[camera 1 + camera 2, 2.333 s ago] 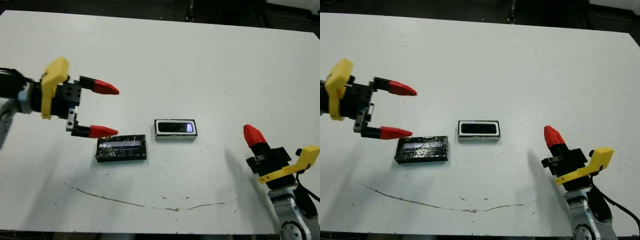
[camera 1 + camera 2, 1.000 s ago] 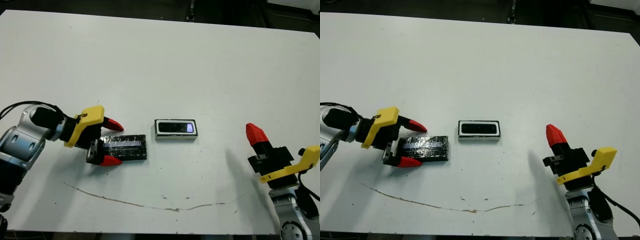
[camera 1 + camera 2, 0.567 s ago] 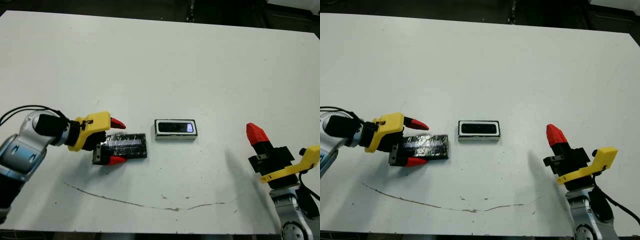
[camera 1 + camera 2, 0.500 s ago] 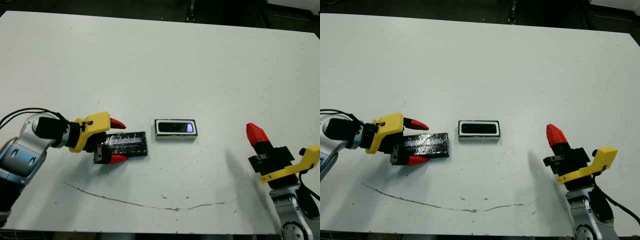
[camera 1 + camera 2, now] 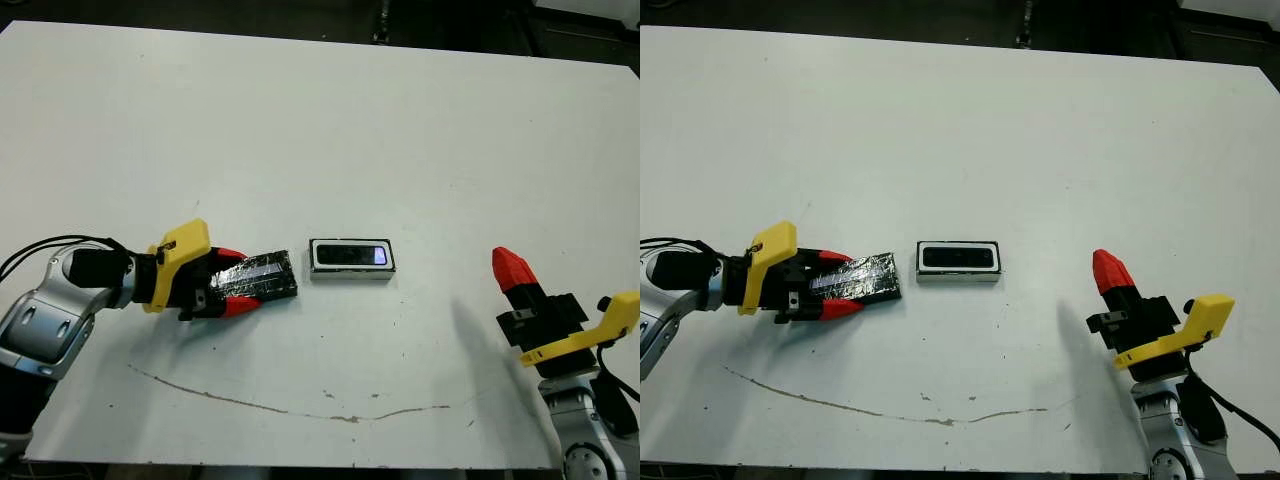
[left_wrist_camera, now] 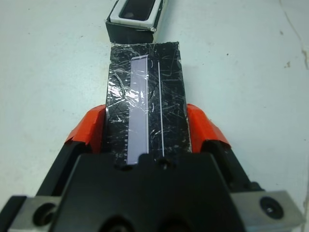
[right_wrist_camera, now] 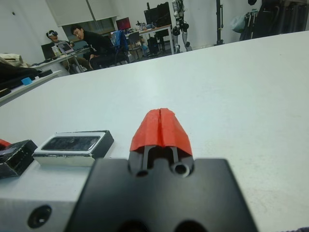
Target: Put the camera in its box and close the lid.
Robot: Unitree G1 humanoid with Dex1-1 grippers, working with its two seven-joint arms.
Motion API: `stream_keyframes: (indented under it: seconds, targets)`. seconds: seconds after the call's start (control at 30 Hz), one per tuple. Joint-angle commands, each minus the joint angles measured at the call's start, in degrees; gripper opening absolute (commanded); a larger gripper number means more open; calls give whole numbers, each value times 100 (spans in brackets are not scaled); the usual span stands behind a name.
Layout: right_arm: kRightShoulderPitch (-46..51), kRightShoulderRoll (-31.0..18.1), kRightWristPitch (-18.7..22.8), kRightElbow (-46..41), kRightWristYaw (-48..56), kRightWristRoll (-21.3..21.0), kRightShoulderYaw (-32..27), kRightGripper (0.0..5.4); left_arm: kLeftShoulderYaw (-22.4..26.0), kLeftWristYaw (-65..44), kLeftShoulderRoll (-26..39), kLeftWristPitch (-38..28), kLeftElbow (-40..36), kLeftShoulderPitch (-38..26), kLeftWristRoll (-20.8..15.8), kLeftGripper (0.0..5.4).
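Left wrist view shows the left gripper clamped on the lid: one red finger presses each long edge, near the end closest to the gripper body, so most of the lid reaches out past the fingertips toward the box. Gripping the long sides at one end looks chosen to leave the far end free, so it can be brought over the box and lowered without the fingers striking the rim. In the head views the lid sits slightly askew, its far end angled toward the box and just short of it; whether it has lifted off the worktop I cannot tell.

Ahead of those fingertips, the camera lies flat inside the box, a bluish-white mark at the end away from the left gripper. With the camera seated, the part left to do is, in my judgement, covering it.

The right gripper stands well apart from the box on the other side, its two fingers pressed together and holding nothing, pointing across the worktop. It seems parked clear of the left arm's work.

A pale stripe runs the length of the lid's wrinkled glossy face, with a thin line beside it. No writing or brand can be read on lid, box or camera.
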Motion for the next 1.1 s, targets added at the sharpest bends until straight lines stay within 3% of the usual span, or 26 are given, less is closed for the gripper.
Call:
stream_keyframes:
  seconds: [0.03,0.33,0.8,1.1]
  targets:
    - [33,-80,68,31,20,14,-53,0,179,74,-44,77,111,-49,-121,315]
    - [21,-41,40,85,49,33,-51,0,567,-153,-356,91,990,-811,-676,315]
    - [36,-64,88,3,-7,4,-39,0,-207,-718,-1239,-370,2559,-2193,-196,315]
    - [47,-50,90,6,-58,-23,-38,0,-512,-732,-1707,-593,3001,-2360,206,315]
